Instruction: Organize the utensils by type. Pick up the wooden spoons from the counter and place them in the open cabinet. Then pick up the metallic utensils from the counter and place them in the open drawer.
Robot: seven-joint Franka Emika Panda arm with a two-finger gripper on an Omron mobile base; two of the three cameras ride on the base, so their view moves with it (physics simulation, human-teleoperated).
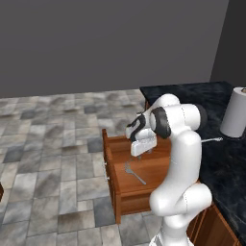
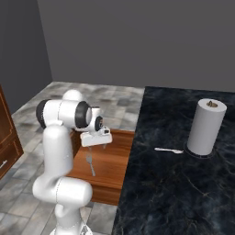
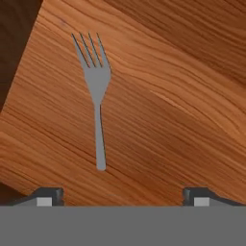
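Reddish-brown open drawer (image 1: 144, 185) stands pulled out from under the counter (image 2: 174, 183); one silver fork (image 3: 96, 96) lies flat on its wooden bottom, near the middle. Gripper (image 1: 143, 153) hangs just above — fingers spread wide, holding nothing, apart from that fork. Spoon (image 2: 169, 150) on the black counter, near its drawer-side edge, just beside the paper towel roll (image 2: 206, 126).

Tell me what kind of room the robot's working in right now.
Likely a kitchen: black marble-patterned counter with a paper towel roll, an open wooden drawer holding a fork, and tiled floor.
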